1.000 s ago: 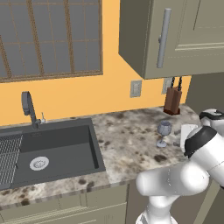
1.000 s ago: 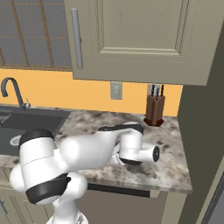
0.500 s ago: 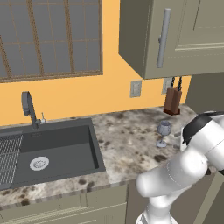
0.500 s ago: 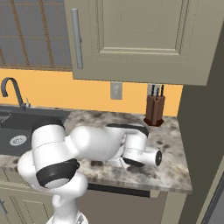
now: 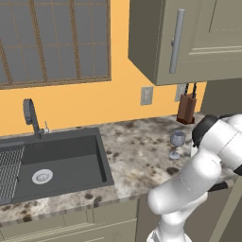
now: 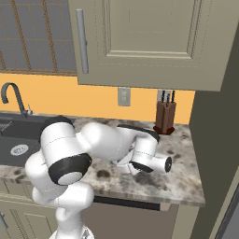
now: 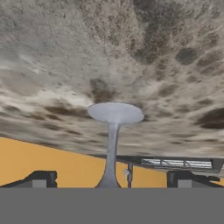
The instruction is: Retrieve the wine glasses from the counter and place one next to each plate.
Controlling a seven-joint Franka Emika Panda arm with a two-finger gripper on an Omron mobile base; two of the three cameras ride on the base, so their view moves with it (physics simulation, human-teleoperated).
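On the left of the left base frame sits the dark sink (image 5: 56, 158), sunk into the granite counter (image 5: 137, 146). Right of centre, one wine glass (image 5: 177, 143) stands upright near the knife block (image 5: 186, 108). The end effector (image 7: 111, 179) has its tips apart either side of the stem, apparently upside-down, ready to close. The arm hides any second glass; plates cannot be made out.

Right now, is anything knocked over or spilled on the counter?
No, nothing stands out. The wine glass stands upright on the counter with nothing spilled, and the knife block sits neatly by the wall. The open claw is lined up with the glass's stem.
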